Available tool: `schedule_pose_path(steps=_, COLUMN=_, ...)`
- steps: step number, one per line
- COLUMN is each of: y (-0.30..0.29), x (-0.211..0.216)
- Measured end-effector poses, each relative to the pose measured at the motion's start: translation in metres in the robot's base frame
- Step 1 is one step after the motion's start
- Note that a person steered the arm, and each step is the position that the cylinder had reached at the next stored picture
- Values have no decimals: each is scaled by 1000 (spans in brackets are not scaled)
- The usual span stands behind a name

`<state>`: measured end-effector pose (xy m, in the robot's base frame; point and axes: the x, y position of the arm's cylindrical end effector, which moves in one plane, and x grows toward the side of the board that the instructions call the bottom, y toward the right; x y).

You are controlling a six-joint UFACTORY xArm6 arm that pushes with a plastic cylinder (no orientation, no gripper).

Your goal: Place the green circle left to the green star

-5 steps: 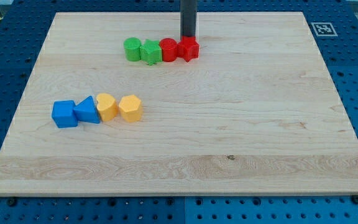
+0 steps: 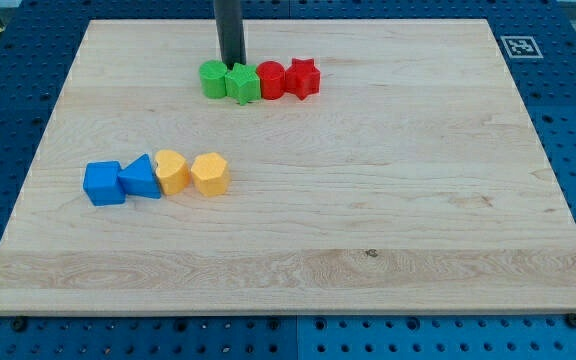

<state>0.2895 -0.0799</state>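
So our end effector here is just a plain dark rod, no jaws to open or close, and it's got hold of nothing. Its lower end, my tip (image 2: 232,64), sits at the view's top side of the row, right behind the seam between the green circle (image 2: 212,79) and the green star (image 2: 242,83), pretty much touching their back edges.

Those two are already snug against each other, circle on the view's left of the star, with the red circle (image 2: 271,79) and red star (image 2: 303,78) continuing the row to the view's right. So we reckon the task is basically done, or one small nudge away at most.

How we'd handle it from here: don't shove downward through that seam. The tip is right where a push toward the view's bottom would wedge the greens apart or spin the star, and the star's points make it twist easily. If any tidying is needed, we'd come round to the far left side of the circle and ease it rightward, slow and short, so it stays flush. Otherwise we just back straight off toward the view's top.

Nothing else is at risk: the blue cube (image 2: 103,184), blue triangle (image 2: 140,178) and the two yellow blocks (image 2: 190,173) sit well apart, lower left on the worktop (image 2: 388,200).
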Motion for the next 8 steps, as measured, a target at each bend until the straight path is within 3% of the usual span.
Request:
schedule_pose_path(steps=2, y=-1, x=17)
schedule_pose_path(steps=5, y=-96, x=17)
schedule_pose_path(steps=8, y=-67, x=37)
